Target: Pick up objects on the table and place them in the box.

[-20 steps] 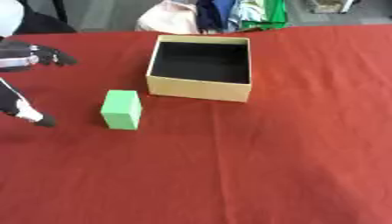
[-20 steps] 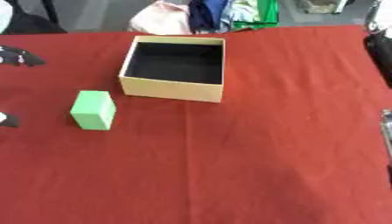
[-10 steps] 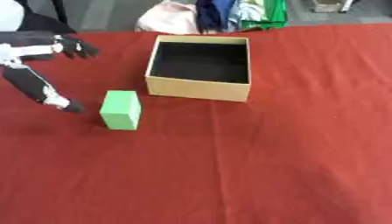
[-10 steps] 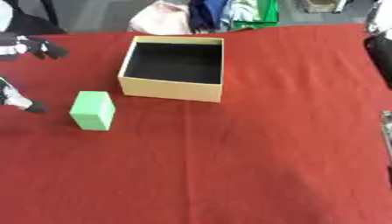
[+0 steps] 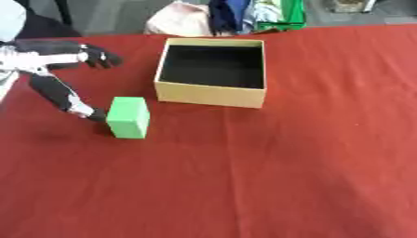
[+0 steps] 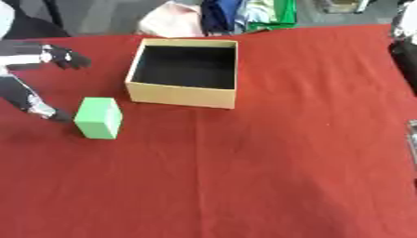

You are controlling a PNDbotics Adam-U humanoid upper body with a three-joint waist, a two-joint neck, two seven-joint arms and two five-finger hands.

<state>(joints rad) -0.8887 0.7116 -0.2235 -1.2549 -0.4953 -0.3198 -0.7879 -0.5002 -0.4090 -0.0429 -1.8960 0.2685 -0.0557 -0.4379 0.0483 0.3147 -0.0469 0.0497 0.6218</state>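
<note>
Movement first: the left hand has come in from the counter's 9 o'clock edge over the last second and now sits just beside the green block, its lower digit tip at the block's left face, near enough that I cannot say whether it touches. That puts the pick-up at the reach stage; nothing is lifted yet, and the box shows only its dark bottom.

The block stands upright on the red counter, at about 7 o'clock from the box and clear of its wall. The hand is spread wide, upper fingers stretched toward the box at about 3 o'clock, the lower one angled down at 5 o'clock, holding nothing. The right hand is only partly visible, at the right edge of the right eye view.
</note>
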